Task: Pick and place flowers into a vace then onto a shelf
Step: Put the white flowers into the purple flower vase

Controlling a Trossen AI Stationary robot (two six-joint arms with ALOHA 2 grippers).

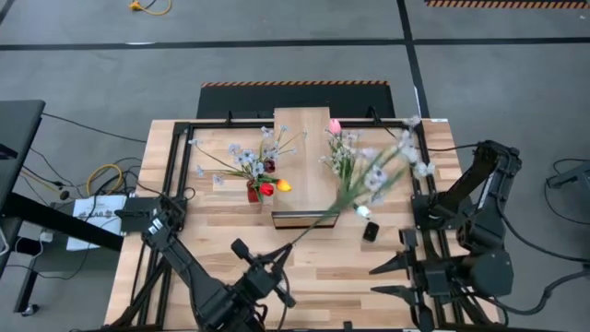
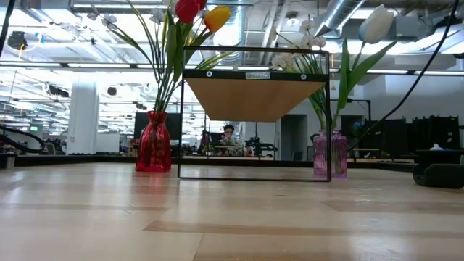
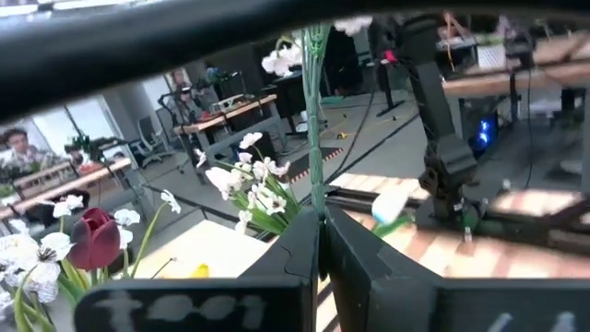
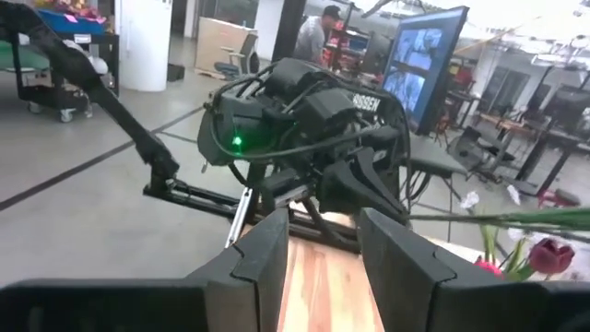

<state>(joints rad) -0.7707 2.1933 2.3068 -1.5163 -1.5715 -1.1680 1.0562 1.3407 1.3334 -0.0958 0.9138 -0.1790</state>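
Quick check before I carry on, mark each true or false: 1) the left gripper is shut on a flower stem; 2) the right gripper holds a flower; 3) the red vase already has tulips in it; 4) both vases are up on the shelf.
1) True: the left gripper is shut on the stem of a pale blossom spray.
2) False: the right gripper stands open with nothing between its fingers.
3) True: the red vase holds a red and a yellow tulip.
4) False: the red vase and the pink vase stand on the table, beside the shelf.
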